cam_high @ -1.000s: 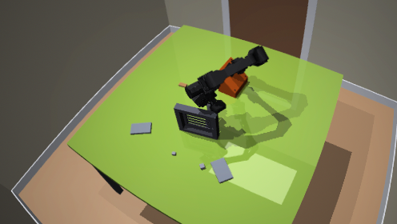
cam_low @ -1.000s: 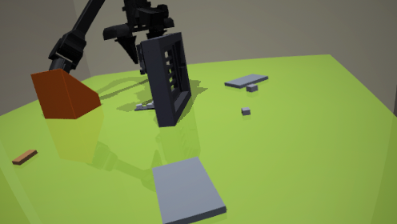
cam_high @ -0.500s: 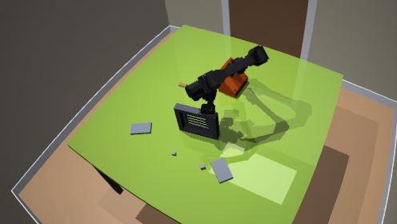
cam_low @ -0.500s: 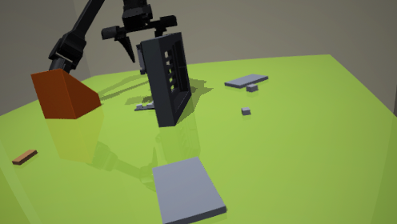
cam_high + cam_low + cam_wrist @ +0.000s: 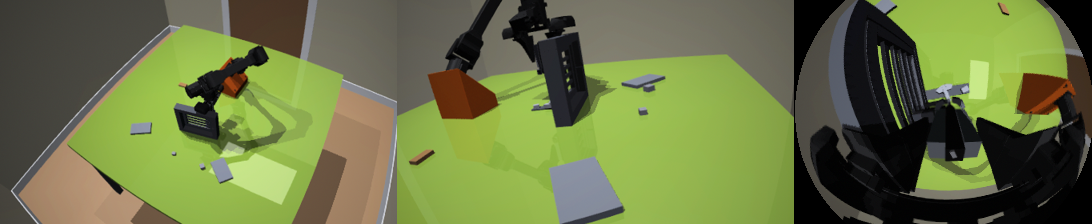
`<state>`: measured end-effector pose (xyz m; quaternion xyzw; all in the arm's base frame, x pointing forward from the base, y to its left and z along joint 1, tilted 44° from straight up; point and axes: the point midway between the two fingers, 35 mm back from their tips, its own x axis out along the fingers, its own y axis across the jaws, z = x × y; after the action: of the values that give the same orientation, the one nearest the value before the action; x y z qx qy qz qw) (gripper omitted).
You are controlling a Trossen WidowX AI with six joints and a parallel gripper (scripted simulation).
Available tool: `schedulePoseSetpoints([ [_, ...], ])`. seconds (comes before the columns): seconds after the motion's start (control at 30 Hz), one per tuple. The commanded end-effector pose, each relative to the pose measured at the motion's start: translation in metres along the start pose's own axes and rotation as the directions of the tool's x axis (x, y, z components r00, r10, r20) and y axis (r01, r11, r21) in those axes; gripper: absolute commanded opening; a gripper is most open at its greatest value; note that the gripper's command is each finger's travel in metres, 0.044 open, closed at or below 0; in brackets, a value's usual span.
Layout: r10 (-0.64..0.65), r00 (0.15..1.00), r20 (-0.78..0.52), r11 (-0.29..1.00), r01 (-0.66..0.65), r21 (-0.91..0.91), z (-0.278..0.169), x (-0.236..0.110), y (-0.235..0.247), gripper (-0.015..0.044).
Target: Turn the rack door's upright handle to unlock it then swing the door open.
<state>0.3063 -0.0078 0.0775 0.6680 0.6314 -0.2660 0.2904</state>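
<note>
In the top view, the door frame point(image 5: 180, 127) point(image 5: 552, 84) point(image 5: 854, 60) stands upright mid-counter point(image 5: 120, 100) point(image 5: 697, 160) point(image 5: 954, 40), below the arm's base point(image 5: 236, 89) point(image 5: 453, 98) point(image 5: 1046, 92). One flat plate point(image 5: 141, 128) point(image 5: 585, 190) lies at its left; another point(image 5: 222, 170) point(image 5: 643, 80) lies below it, just right of a small cube point(image 5: 202, 166) point(image 5: 648, 88).

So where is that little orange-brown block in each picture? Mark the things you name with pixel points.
Top: the little block point(image 5: 182, 85) point(image 5: 422, 157) point(image 5: 1003, 8) is slightly left of centre, above the middle.
Exterior: far left, below the middle.
Wrist: near the upper edge, right of centre.
Shared landmark: the big orange base point(image 5: 236, 86) point(image 5: 451, 96) point(image 5: 1041, 92).
</note>
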Motion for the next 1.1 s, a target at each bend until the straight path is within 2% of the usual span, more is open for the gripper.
schedulePoseSetpoints([
  [0.0, 0.005, 1.0, -0.001, 1.0, -0.005, 0.007, -0.0001, 0.0002, 0.0014, 0.0259],
  [1.07, 0.005, 1.0, -0.001, 1.0, -0.005, 0.007, -0.0001, 0.0002, 0.0014, 0.0045],
])
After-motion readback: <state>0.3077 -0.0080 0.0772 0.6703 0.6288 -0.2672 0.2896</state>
